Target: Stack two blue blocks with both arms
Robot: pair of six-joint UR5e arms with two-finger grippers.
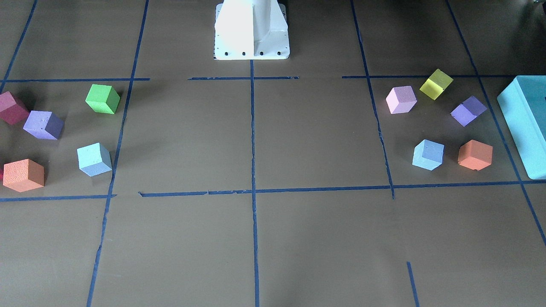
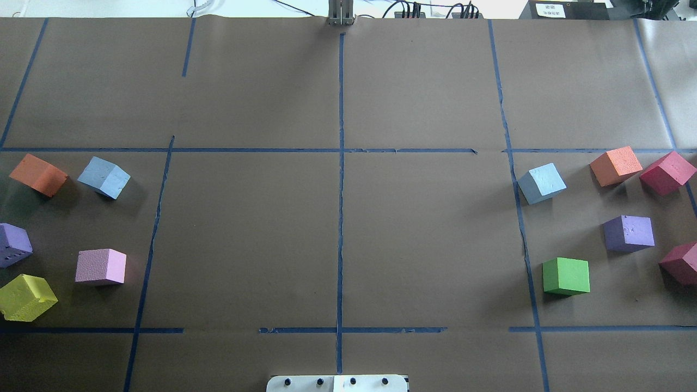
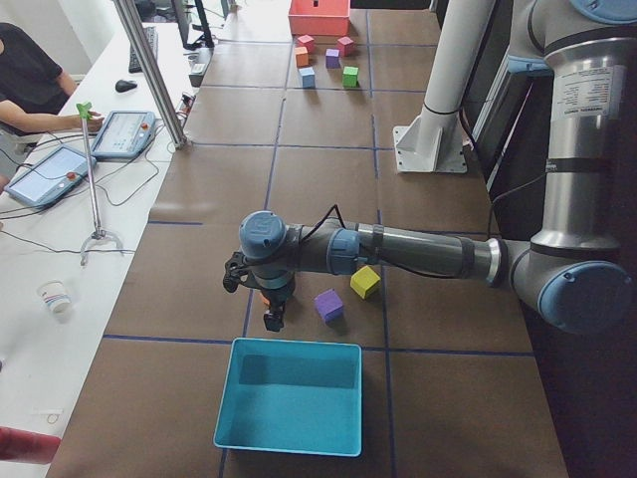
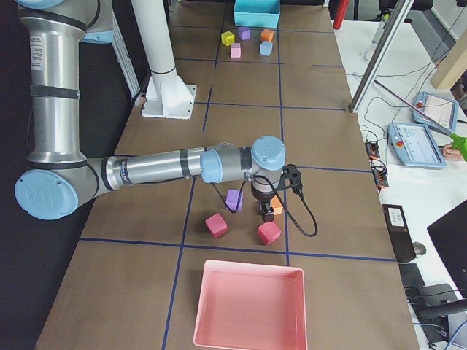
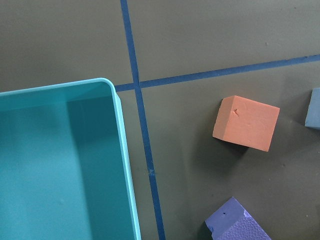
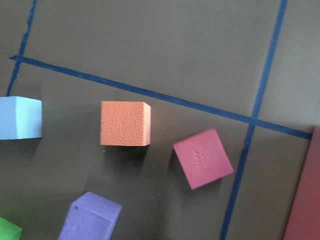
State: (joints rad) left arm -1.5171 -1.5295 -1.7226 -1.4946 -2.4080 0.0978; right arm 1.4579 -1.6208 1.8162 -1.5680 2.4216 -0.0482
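One blue block point(image 2: 103, 177) lies on the robot's left side of the table, but on the right in the front view point(image 1: 428, 154); its edge shows in the left wrist view point(image 5: 314, 109). The other blue block point(image 2: 542, 183) lies on the right side, but on the left in the front view point(image 1: 94, 159) and the right wrist view point(image 6: 19, 117). My left gripper point(image 3: 271, 319) hangs well above an orange cube point(image 5: 246, 122) beside the teal box point(image 5: 60, 165). My right gripper point(image 4: 267, 214) hangs well above another orange cube point(image 6: 125, 123). I cannot tell whether either gripper is open or shut.
Purple point(image 2: 629, 233), green point(image 2: 566, 276) and crimson point(image 2: 667, 172) cubes surround the right blue block. Pink point(image 2: 101, 267), yellow point(image 2: 26, 296) and purple point(image 2: 12, 245) cubes lie on the left. A pink tray point(image 4: 248, 306) sits at the right end. The white pedestal point(image 1: 251, 30) stands at the middle.
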